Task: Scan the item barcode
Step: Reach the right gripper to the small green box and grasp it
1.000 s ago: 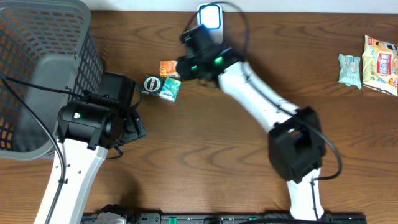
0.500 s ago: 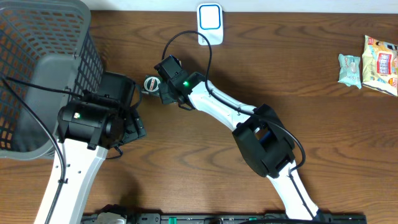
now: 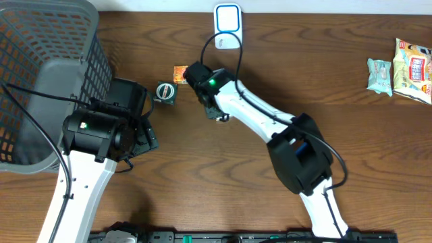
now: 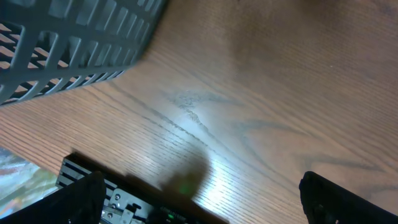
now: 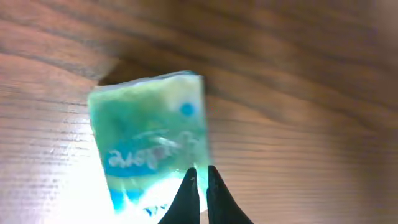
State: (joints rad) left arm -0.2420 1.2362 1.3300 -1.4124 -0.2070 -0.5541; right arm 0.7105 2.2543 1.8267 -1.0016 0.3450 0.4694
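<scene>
Grasp done: right gripper (image 5: 199,179) clamped on green packet (image 5: 149,134), left gripper (image 4: 200,183) spread wide. Remains to reach scanner (image 3: 227,19) at top centre.

The right gripper (image 5: 199,170) has closed on the green packet (image 5: 149,134). The packet no longer lies beside the tin (image 3: 165,91), and the arm has swung back right.
</scene>
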